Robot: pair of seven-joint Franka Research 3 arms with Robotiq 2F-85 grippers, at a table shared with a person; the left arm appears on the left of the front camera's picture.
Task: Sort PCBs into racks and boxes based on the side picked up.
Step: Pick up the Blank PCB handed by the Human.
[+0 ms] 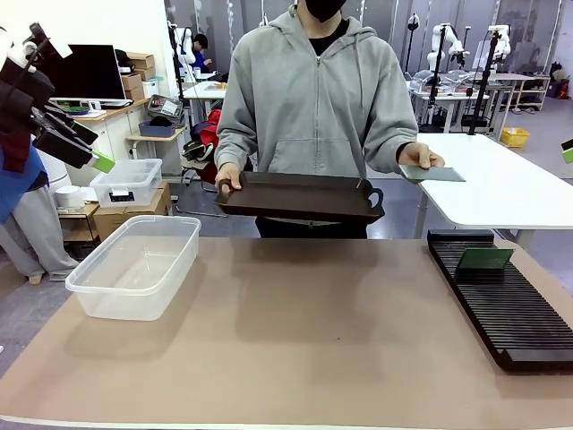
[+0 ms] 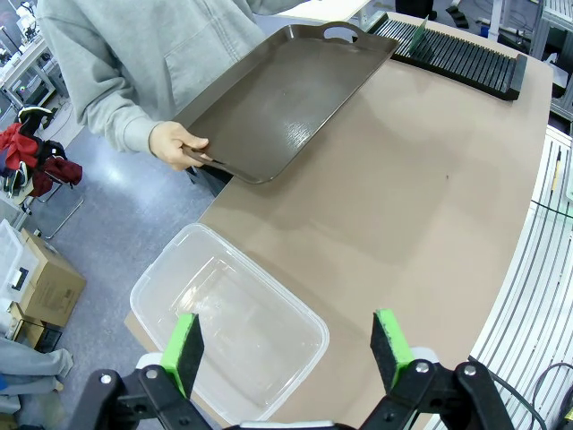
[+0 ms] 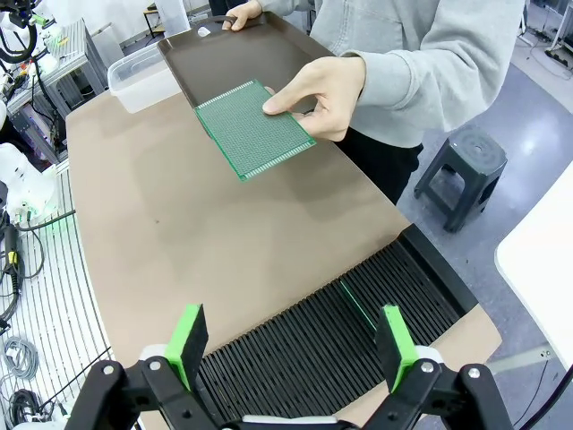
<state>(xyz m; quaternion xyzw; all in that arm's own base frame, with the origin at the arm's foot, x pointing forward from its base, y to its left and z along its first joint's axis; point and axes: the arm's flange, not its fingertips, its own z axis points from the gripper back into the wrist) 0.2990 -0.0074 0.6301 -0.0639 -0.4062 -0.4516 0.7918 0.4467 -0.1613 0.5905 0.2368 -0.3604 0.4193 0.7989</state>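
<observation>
A person across the table holds one green PCB (image 1: 432, 174) (image 3: 253, 128) flat in one hand and a dark handled tray (image 1: 300, 195) in the other. A second PCB (image 1: 483, 260) (image 3: 358, 305) stands on edge in a slot of the long black rack (image 1: 501, 300) (image 3: 358, 340) at the right. The clear box (image 1: 134, 264) (image 2: 228, 327) sits at the left with nothing in it. My left gripper (image 1: 100, 148) (image 2: 288, 349) hangs open high above the box. My right gripper (image 3: 291, 345) is open above the rack, holding nothing.
The tray (image 2: 286, 94) (image 3: 233, 58) is held over the table's far edge with nothing on it. The brown tabletop (image 1: 295, 331) lies bare between box and rack. A white table (image 1: 510, 184) and a smaller lidded bin (image 1: 125, 184) stand behind.
</observation>
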